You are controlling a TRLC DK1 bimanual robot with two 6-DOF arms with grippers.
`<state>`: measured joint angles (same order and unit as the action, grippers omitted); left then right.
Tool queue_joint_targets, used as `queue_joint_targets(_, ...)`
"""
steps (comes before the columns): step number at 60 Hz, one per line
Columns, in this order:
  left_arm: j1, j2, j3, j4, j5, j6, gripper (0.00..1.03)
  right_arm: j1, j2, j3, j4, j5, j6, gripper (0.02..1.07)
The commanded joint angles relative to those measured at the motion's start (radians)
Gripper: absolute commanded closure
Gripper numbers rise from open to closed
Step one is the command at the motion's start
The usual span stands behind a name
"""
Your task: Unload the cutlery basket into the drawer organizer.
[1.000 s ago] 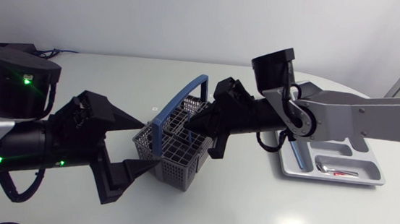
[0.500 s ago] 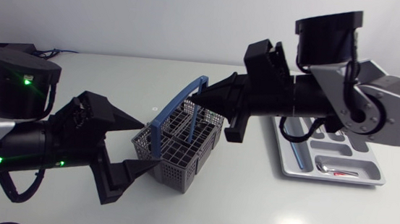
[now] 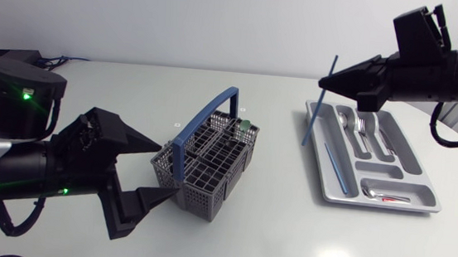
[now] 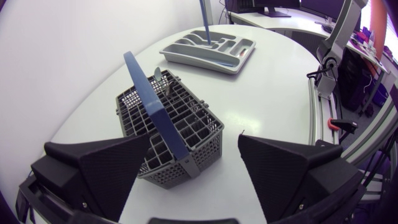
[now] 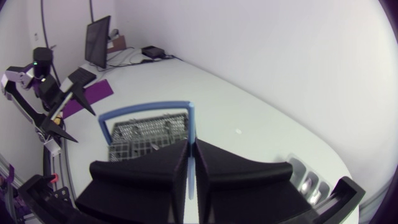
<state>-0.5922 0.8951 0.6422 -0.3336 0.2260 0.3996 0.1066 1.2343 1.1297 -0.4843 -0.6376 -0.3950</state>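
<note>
A grey mesh cutlery basket (image 3: 198,194) with a blue handle (image 3: 205,118) stands mid-table. My left gripper (image 3: 170,170) is open, one finger on each side of the basket's near left corner; the left wrist view shows the basket (image 4: 205,146) between the spread fingers of the gripper (image 4: 194,138). My right gripper (image 3: 333,81) is shut on a thin blue stick (image 3: 315,111), which hangs tilted above the left edge of the grey drawer organizer (image 3: 376,204). In the right wrist view the stick (image 5: 191,124) runs up between the shut fingers, with the basket (image 5: 134,130) beyond.
The organizer holds spoons and forks (image 3: 362,123) in its far compartments, another blue stick (image 3: 337,171) in the long left slot and a spoon (image 3: 381,193) in the near one. A utensil (image 4: 157,74) sticks up at the basket's far corner.
My right arm has lifted the blue stick out of the basket and carried it right, to above the organizer. The left arm has stayed where it was.
</note>
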Motion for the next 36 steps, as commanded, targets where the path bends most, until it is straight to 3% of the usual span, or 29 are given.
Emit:
queue_joint_targets(1,-0.001,-0.019,0.017,-0.018,-0.007,-0.010,0.05,-0.082,0.097,0.022,-0.053,0.023,-0.044,1.01)
queue_joint_targets(14,-0.008,-0.039,0.024,-0.044,-0.013,-0.011,0.05,-0.219,0.341,0.111,-0.099,0.079,-0.041,1.01)
queue_joint_targets(36,0.003,-0.102,-0.007,-0.088,-0.036,-0.011,0.05,-0.255,0.691,0.289,-0.165,0.190,0.022,1.01)
